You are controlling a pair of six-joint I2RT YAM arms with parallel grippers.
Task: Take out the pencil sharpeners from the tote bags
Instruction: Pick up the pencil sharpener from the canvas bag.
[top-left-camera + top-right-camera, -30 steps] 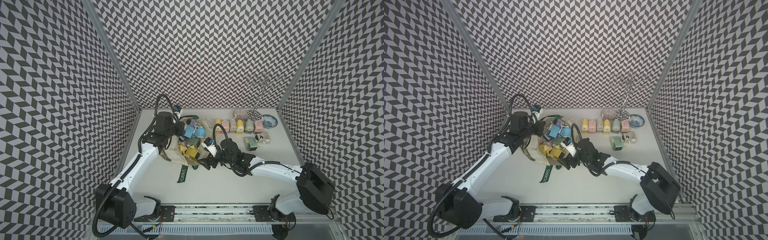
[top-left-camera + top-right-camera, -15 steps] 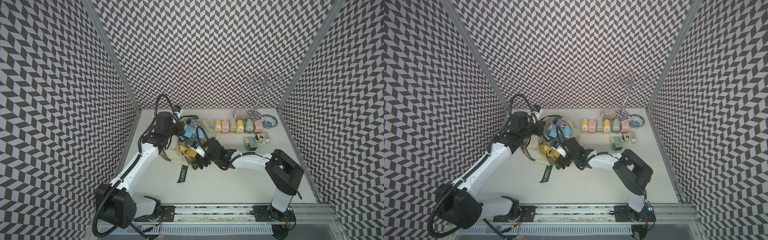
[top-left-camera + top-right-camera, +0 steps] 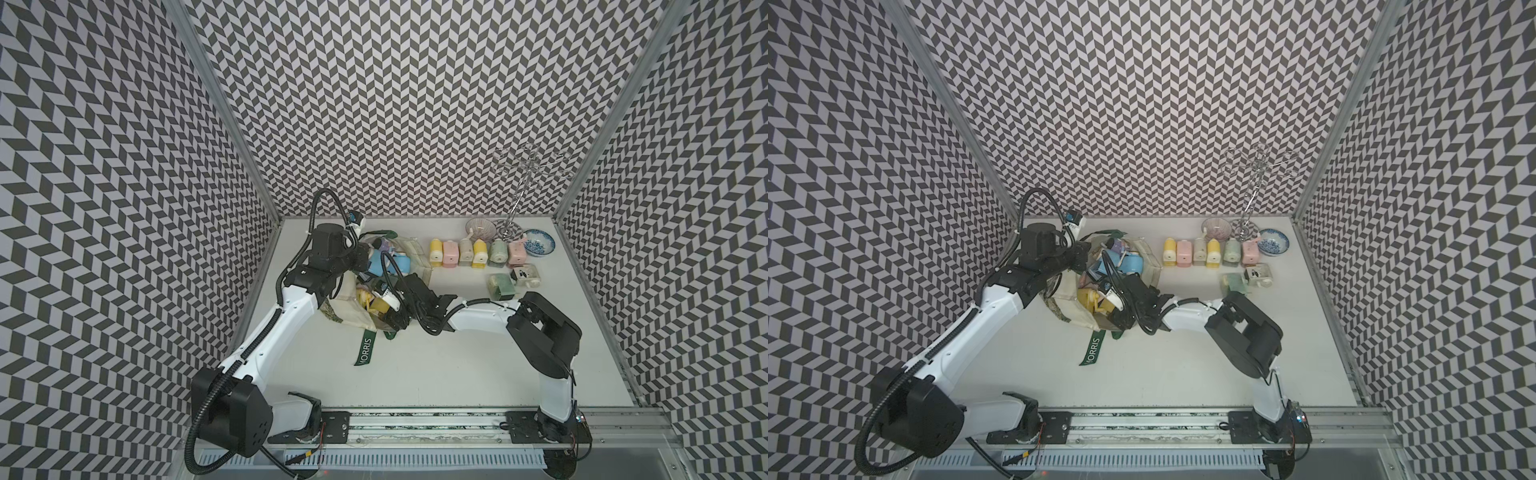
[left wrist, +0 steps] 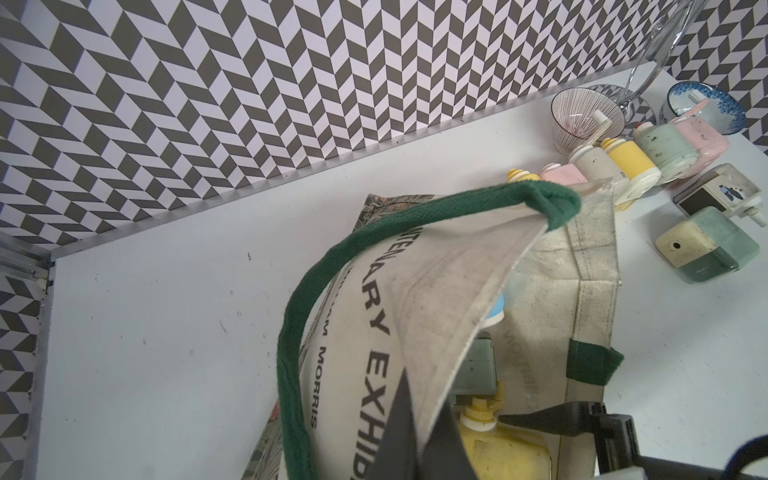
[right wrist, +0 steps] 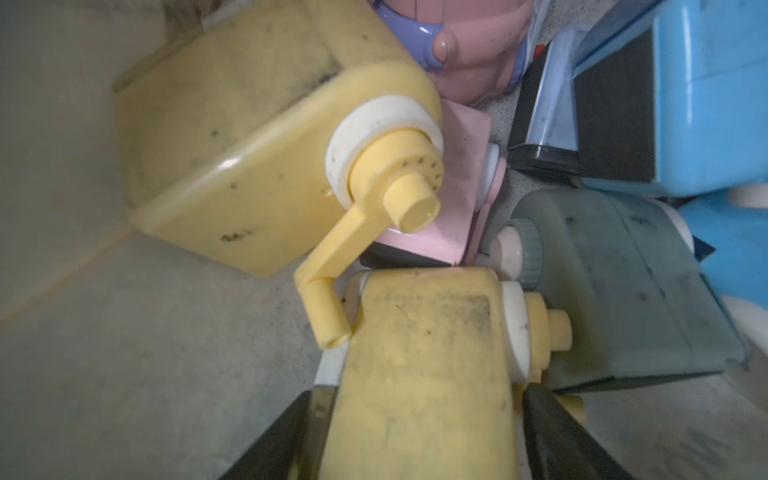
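The cream tote bag (image 3: 347,318) lies open at the table's left, its green "MORRIS" strap (image 3: 365,351) trailing forward. My left gripper (image 4: 419,436) is shut on the bag's upper canvas edge and holds the mouth up. Inside the bag lie several pencil sharpeners: yellow (image 5: 257,166), pink (image 5: 449,199), grey-green (image 5: 623,291) and blue (image 5: 685,104). My right gripper (image 5: 419,395) reaches into the mouth. Its fingers press both sides of a yellow pencil sharpener (image 5: 424,365), seen in a top view as the yellow pencil sharpener (image 3: 1092,303).
A row of several pastel sharpeners (image 3: 473,253) stands at the back right. Two more sharpeners (image 3: 503,286) lie just in front of it. Behind the row are two patterned bowls (image 3: 538,243) and a chrome wire stand (image 3: 515,199). Chevron walls enclose three sides.
My right arm has pushed left into the bag's mouth, and its jaws have narrowed onto the yellow sharpener. The left arm has stayed put on the bag's edge.
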